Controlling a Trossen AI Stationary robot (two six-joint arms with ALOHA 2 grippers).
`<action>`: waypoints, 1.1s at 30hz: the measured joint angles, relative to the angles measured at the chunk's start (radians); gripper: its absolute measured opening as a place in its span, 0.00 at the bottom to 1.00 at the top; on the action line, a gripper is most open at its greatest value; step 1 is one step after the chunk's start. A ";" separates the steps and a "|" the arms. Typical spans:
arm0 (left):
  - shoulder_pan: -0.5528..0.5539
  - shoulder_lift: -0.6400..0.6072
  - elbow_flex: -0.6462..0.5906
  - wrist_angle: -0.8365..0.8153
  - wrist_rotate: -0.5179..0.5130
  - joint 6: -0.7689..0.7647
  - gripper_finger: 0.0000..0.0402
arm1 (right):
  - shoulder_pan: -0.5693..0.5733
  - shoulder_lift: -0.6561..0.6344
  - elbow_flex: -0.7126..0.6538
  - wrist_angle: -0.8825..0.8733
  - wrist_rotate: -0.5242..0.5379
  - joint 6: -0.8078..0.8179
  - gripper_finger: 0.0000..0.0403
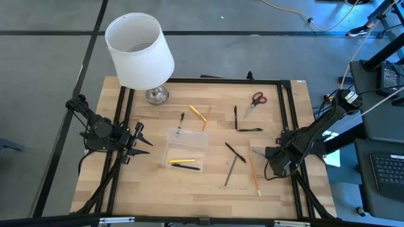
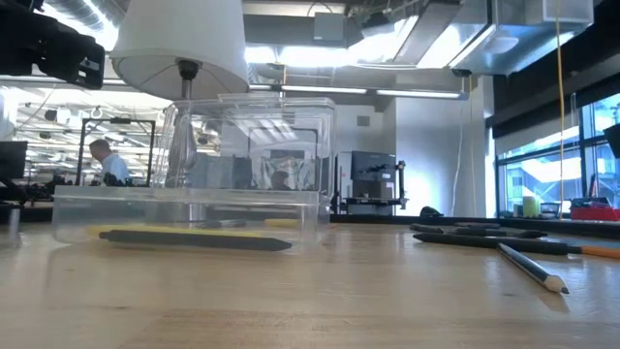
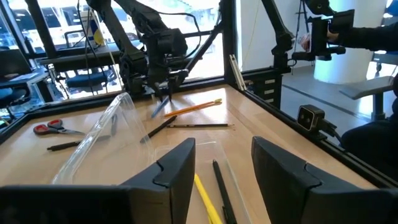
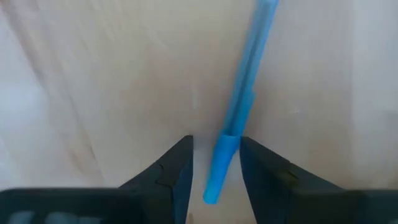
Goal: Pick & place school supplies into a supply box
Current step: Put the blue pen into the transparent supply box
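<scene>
Supply box (image 1: 187, 148): clear shallow plastic, lying flat at mid-table, just ahead of the left gripper (image 1: 142, 144) and well apart from the right gripper (image 1: 260, 153). It holds a yellow pencil (image 1: 182, 161) and a black pen (image 1: 185, 166) side by side along its near edge; in the left wrist view both show just beyond and between that gripper's fingers (image 3: 168, 168).

Wooden table (image 1: 278, 101): bears a white-shaded lamp (image 1: 139, 50) on a metal base at the far side, behind the box.

Left gripper: hovers at the box's left end, jaws part open, nothing between them.

Right gripper: low over the table at the right side. Jaws partly closed around the end of a blue pen (image 4: 239, 106); the pen's tip sits between the fingers (image 4: 171, 171) and its shaft runs forward away from them across the bare wood. Contact on both sides is not made, and the pen is not lifted.

Loose supplies, all outside the box, between it and the right gripper or beyond:
- red-handled scissors (image 1: 255, 101), far side, well ahead of the right gripper;
- an orange pencil (image 1: 254, 176), just beside the right gripper;
- a grey pencil (image 1: 231, 171) and black pens (image 1: 235, 152) between box and right gripper;
- yellow and orange pencils (image 1: 201, 114) behind the box.
</scene>
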 joint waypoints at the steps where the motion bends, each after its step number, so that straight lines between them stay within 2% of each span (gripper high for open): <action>1: 0.000 0.000 0.000 0.000 0.000 0.000 0.37 | 0.000 0.000 0.000 0.004 0.000 0.004 0.33; 11: 0.000 0.000 0.000 -0.008 0.000 0.000 0.38 | 0.000 0.000 0.000 0.016 0.009 0.143 0.33; 28: 0.000 0.000 0.000 -0.008 0.000 0.000 0.38 | 0.000 0.001 0.001 0.025 0.048 0.143 0.33; 33: 0.000 0.000 0.000 -0.008 0.000 0.000 0.38 | 0.000 0.001 0.001 0.013 0.042 0.142 0.28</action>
